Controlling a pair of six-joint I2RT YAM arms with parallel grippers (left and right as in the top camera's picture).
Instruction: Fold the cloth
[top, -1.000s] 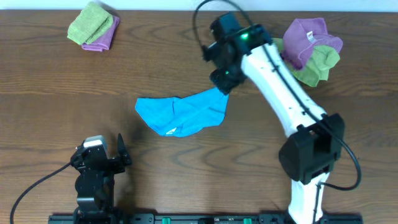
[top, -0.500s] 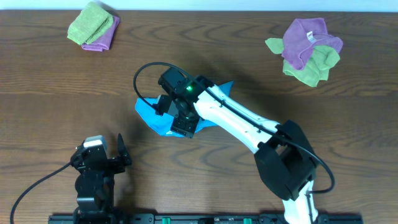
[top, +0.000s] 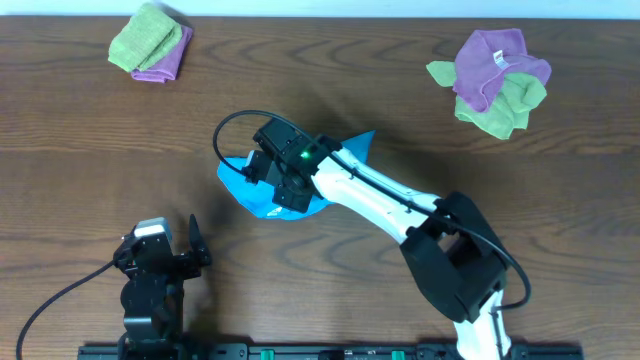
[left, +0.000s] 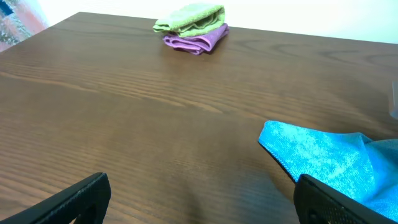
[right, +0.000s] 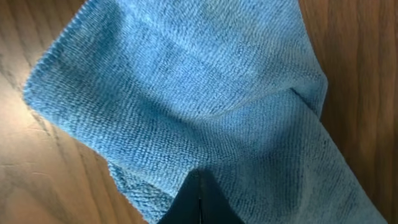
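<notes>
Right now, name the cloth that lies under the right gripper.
The bright blue microfibre cloth mid-table: the shut right gripper sits over it. The folded green-purple stack and crumpled purple-lime heap lie far off.

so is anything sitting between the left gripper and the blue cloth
Nothing visible does: only bare table lies between the open left gripper and the blue cloth. The right gripper is shut on the cloth itself, not in that gap.
</notes>
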